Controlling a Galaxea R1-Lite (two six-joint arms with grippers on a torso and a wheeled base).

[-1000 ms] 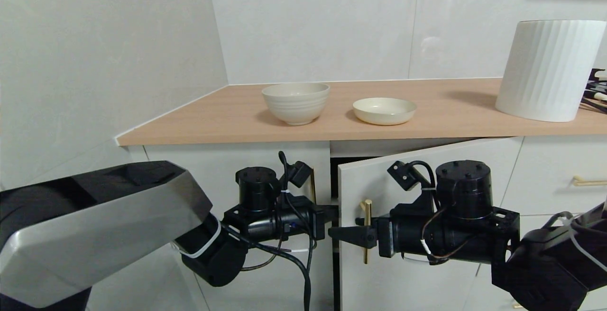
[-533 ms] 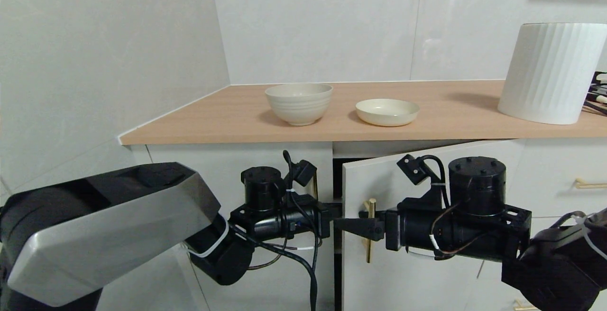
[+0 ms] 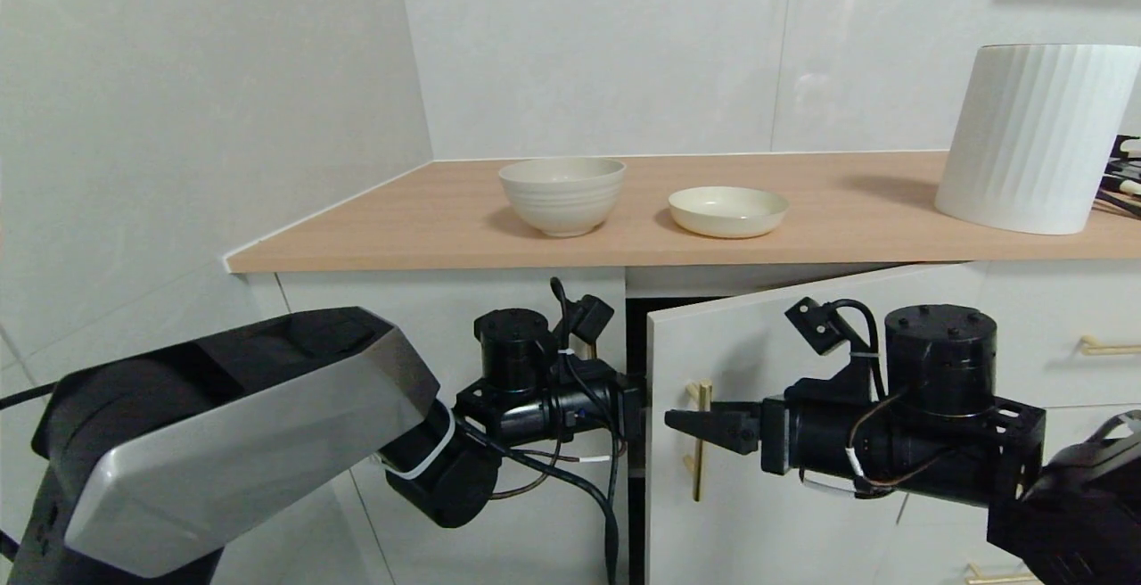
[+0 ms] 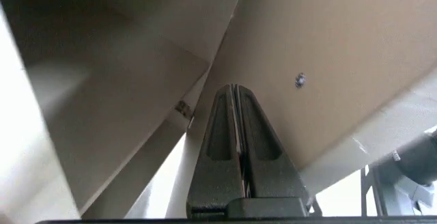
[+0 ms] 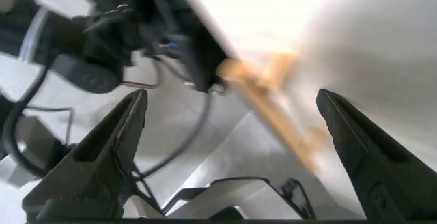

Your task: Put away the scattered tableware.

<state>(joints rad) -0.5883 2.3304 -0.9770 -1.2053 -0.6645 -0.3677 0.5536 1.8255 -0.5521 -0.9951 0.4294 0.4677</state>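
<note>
A ribbed cream bowl and a shallow cream dish stand on the wooden counter. Below them a white cabinet door with a gold handle stands slightly ajar. My right gripper is level with that handle and open. In the right wrist view the gold handle lies between the widely spread fingers of the right gripper. My left gripper reaches into the dark gap at the door's edge. The left gripper is shut on nothing, close to a brown panel.
A tall white ribbed container stands at the counter's right end, with dark utensils beyond it. A tiled wall closes off the left side. Another gold handle is on the cabinet front further right.
The camera shifted slightly. My right gripper has drawn back to the right at the handle. The left arm has pushed further towards the gap, and the door edge stands a little further right.
</note>
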